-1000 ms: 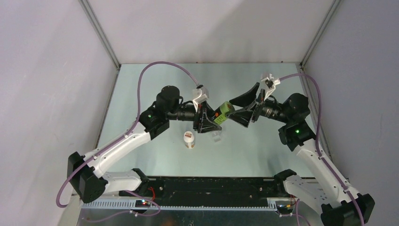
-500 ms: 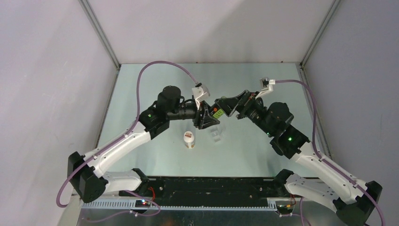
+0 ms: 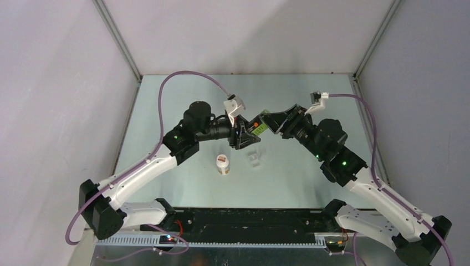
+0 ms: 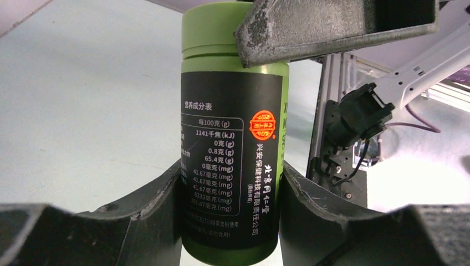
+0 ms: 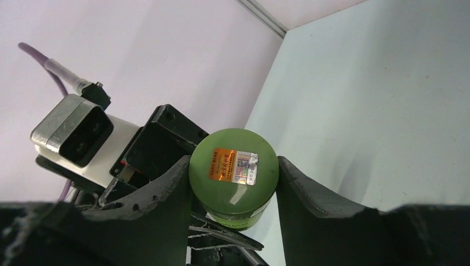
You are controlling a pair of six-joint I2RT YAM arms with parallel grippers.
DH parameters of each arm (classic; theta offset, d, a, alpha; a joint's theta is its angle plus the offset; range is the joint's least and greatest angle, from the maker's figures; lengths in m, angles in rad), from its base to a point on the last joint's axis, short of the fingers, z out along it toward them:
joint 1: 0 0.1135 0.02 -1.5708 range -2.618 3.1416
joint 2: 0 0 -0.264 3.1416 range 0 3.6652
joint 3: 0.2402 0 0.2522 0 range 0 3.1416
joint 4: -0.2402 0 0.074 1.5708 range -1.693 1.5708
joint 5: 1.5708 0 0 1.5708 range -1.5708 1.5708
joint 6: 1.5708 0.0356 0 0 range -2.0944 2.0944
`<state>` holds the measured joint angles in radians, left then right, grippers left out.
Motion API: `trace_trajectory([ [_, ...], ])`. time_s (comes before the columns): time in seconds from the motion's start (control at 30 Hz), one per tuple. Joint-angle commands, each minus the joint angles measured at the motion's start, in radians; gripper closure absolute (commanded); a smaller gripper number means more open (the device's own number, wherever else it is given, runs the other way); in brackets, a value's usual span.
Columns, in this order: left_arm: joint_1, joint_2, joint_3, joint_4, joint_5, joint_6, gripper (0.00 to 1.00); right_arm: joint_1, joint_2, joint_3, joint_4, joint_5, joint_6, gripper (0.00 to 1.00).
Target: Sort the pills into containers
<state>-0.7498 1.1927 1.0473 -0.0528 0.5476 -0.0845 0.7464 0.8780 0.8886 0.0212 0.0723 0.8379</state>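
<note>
The pale grey-green table [image 3: 183, 105] is seen from above, and over its middle the left arm [image 3: 149, 163] and the right arm [image 3: 366, 183], both white and black, are shown meeting. Between them a tall green plastic bottle with a black printed label [image 4: 233, 144] is held clear of the table and tilted. Its lower body is clamped between the dark fingers of the left gripper [image 3: 248, 134]. Its round green screw cap [image 5: 233, 166], marked by an orange and silver sticker, is flanked on both sides by the fingers of the right gripper [image 3: 269, 121], which appear closed against it. On the table, nearer the arm bases, a small white bottle with a pale cap [image 3: 223, 164] is stood upright. Just to its right lies the small translucent whitish pill box [image 3: 254, 158], apart from it and untouched; its compartments cannot be made out. No pills are visible. The step in hand is judged to be the opening of the green bottle. For the next move, the cap would need to be turned by the right wrist while the body is kept fixed by the left, then lifted off with the mouth kept upward so that nothing is spilled before the pill box is reached.
</note>
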Motion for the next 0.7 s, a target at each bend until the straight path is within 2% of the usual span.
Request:
trace_trajectory([
  [0.0,0.005,-0.035,0.01,0.101,0.053,-0.039,1.0,-0.063,-0.051,0.031,0.061,-0.141,-0.046,0.78],
  [0.07,0.005,-0.032,0.014,0.095,0.113,-0.029,1.0,-0.117,-0.065,0.016,0.126,-0.274,-0.102,0.78],
  [0.13,0.005,-0.029,0.02,0.085,0.179,-0.017,1.0,-0.188,-0.074,0.0,0.209,-0.51,-0.148,0.76],
  [0.27,0.006,-0.024,0.018,0.091,0.306,-0.007,1.0,-0.286,-0.06,-0.014,0.367,-0.851,-0.242,0.75],
  [0.33,0.005,-0.023,0.018,0.096,0.334,-0.001,1.0,-0.304,-0.042,0.004,0.376,-0.965,-0.298,0.76],
  [0.4,0.005,-0.028,0.023,0.077,0.302,0.02,1.0,-0.323,-0.021,0.044,0.338,-1.01,-0.329,0.77],
  [0.43,0.005,-0.032,0.021,0.072,0.28,0.025,1.0,-0.328,-0.017,0.057,0.324,-0.992,-0.317,0.64],
  [0.47,0.005,-0.04,0.016,0.072,0.236,0.035,1.0,-0.33,-0.013,0.078,0.285,-0.909,-0.305,0.53],
  [0.5,0.005,-0.044,0.015,0.067,0.214,0.048,1.0,-0.321,-0.014,0.09,0.252,-0.863,-0.277,0.3],
  [0.53,0.004,-0.049,0.011,0.071,0.175,0.05,1.0,-0.312,-0.017,0.093,0.234,-0.757,-0.261,0.15],
  [0.57,0.005,-0.05,0.011,0.073,0.16,0.055,1.0,-0.287,-0.019,0.098,0.186,-0.698,-0.226,0.06],
  [0.63,0.005,-0.051,0.007,0.081,0.112,0.054,1.0,-0.239,-0.026,0.101,0.114,-0.467,-0.18,0.03],
  [0.67,0.006,-0.051,0.004,0.089,0.092,0.054,1.0,-0.22,-0.031,0.102,0.093,-0.407,-0.16,0.02],
])
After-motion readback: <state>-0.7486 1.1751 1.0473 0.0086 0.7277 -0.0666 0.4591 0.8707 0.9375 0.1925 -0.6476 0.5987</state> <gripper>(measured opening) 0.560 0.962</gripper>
